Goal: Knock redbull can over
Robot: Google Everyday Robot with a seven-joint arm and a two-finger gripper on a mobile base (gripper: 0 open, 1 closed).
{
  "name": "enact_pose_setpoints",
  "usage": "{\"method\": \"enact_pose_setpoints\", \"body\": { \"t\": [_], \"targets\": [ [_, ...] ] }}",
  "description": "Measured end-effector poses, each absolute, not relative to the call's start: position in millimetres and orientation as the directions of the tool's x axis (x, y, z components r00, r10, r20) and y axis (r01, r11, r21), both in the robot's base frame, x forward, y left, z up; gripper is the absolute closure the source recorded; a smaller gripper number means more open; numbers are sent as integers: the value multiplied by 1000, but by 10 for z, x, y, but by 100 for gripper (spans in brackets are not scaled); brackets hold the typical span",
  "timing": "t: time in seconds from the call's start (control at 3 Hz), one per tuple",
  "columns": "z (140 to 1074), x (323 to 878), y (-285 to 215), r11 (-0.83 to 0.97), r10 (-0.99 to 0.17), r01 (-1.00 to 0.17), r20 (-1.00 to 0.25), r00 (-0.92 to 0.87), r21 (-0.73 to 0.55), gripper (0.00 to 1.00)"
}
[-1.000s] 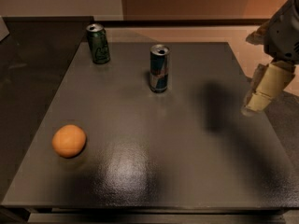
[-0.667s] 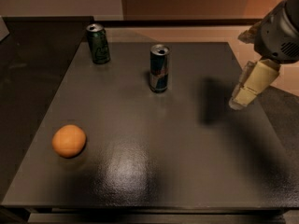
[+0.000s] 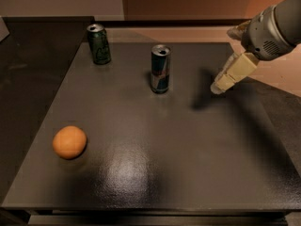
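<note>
The redbull can [image 3: 160, 68] stands upright on the dark table [image 3: 155, 140], towards the back middle. It is blue and silver with a red mark at mid-body and a silver top. My gripper [image 3: 217, 88] hangs from the arm at the right, above the table, to the right of the can and apart from it. Its cream fingers [image 3: 233, 73] point down and to the left.
A dark green can [image 3: 99, 44] stands upright at the back left. An orange [image 3: 69, 142] lies at the front left. The table's right edge runs under my arm. A dark counter lies to the left.
My gripper has moved left, from beyond the table's right edge towards the redbull can. The cans and the orange have not moved.
</note>
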State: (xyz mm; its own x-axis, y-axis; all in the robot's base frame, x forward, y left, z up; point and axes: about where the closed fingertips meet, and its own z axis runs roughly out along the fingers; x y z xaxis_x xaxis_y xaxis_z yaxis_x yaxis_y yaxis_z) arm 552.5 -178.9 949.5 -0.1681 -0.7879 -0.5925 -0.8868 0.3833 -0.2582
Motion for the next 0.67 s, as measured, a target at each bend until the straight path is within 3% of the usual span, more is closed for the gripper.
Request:
{"method": "enact_pose_setpoints", "body": {
  "t": [0.67],
  "targets": [
    [9305,5966,-1351,357,-702,-910,-703,-112,-212,0]
  ]
}}
